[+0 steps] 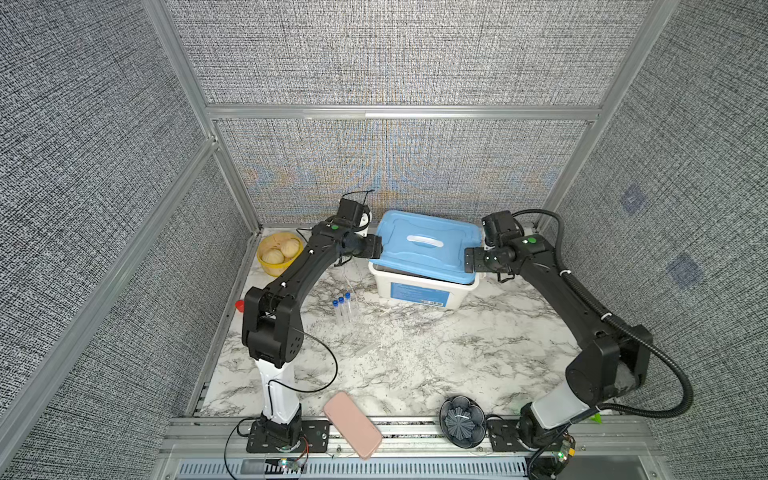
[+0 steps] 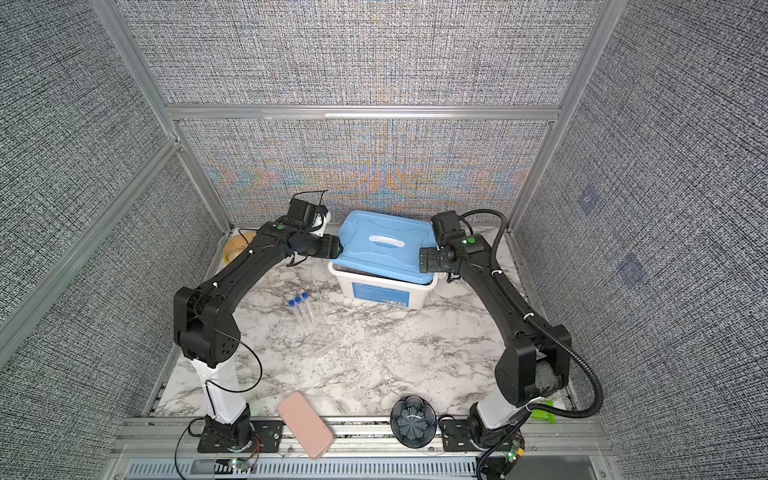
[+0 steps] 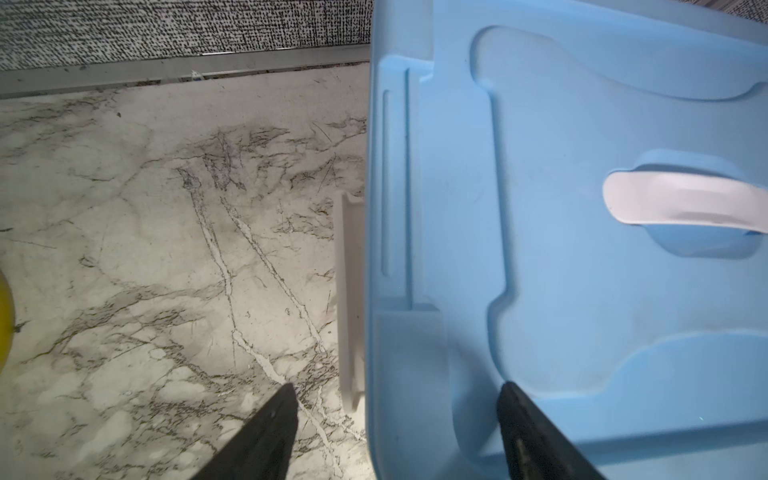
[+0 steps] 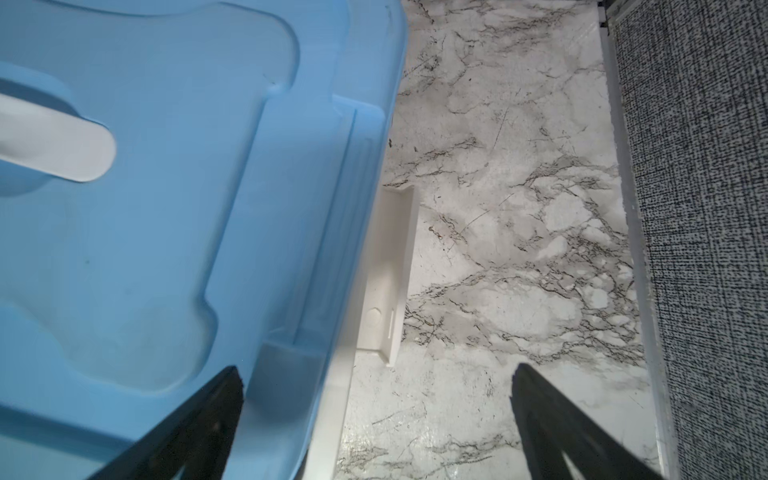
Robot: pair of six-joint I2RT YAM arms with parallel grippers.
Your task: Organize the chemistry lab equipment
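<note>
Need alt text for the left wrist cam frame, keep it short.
The left claw, open, straddles the edge of a light blue lid with a white handle, one fingertip over the lid and one over the marble table. The rim of the white box shows under the lid's edge.

Two high views, two wrist views.
Both top views look down from the front on the whole counter point(image 1: 415, 365); the wrist cameras look closely past the left tool point(image 3: 397, 390) and right tool point(image 4: 378, 370) at opposite ends of one blue lid point(image 3: 582, 291).
</note>
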